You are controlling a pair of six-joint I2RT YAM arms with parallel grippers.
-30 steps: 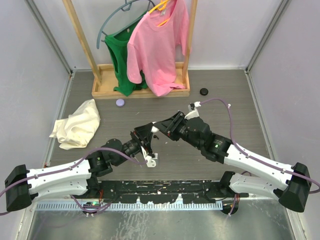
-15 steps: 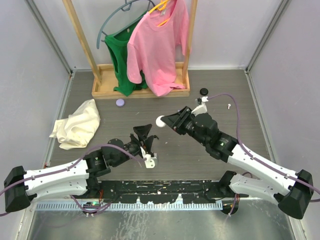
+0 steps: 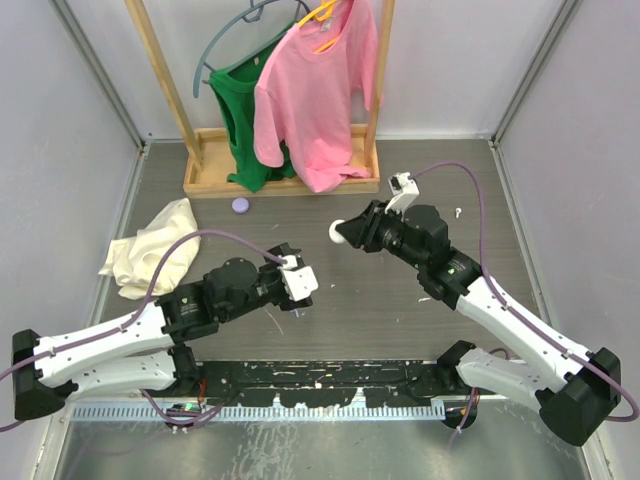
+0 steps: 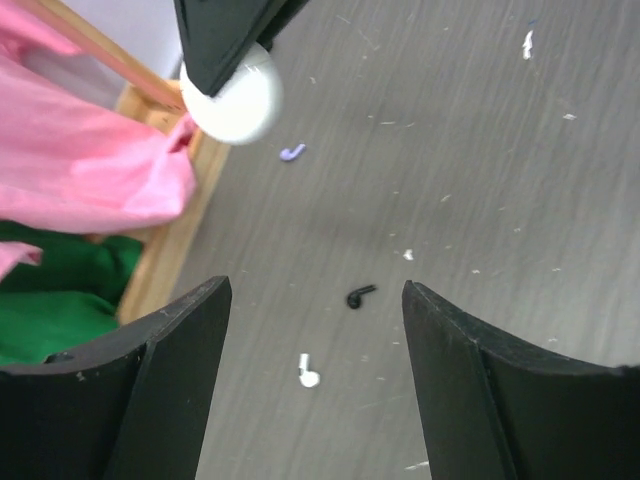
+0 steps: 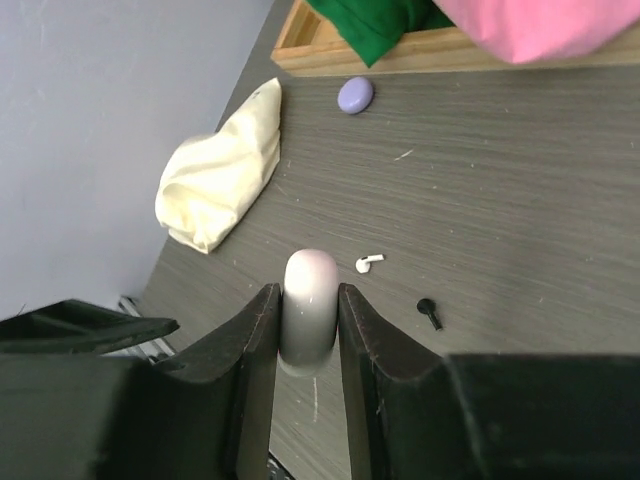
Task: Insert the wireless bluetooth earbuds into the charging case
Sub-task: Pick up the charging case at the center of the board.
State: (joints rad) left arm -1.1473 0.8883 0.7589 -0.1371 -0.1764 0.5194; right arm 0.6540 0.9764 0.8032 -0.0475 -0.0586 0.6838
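My right gripper [image 5: 305,295] is shut on a white rounded charging case [image 5: 309,305], gripped by its two sides and held above the table; the case [image 3: 338,233] also shows in the top view. My left gripper [image 4: 315,300] is open with nothing between its fingers, hovering near and left of the right one [image 3: 345,232]. On the grey table below lie a white earbud [image 4: 307,371], a black earbud [image 4: 358,296] and a lilac earbud [image 4: 292,152]. The white earbud [image 5: 368,263] and the black one [image 5: 429,311] lie just beyond the held case.
A lilac case [image 3: 240,205] lies by the wooden rack [image 3: 205,180], which carries a green shirt [image 3: 240,120] and a pink shirt [image 3: 315,95]. A cream cloth [image 3: 155,250] is bunched at the left. Grey walls close in both sides.
My left gripper has opened and moved apart from the right one. The right gripper has carried the white case toward the back right.
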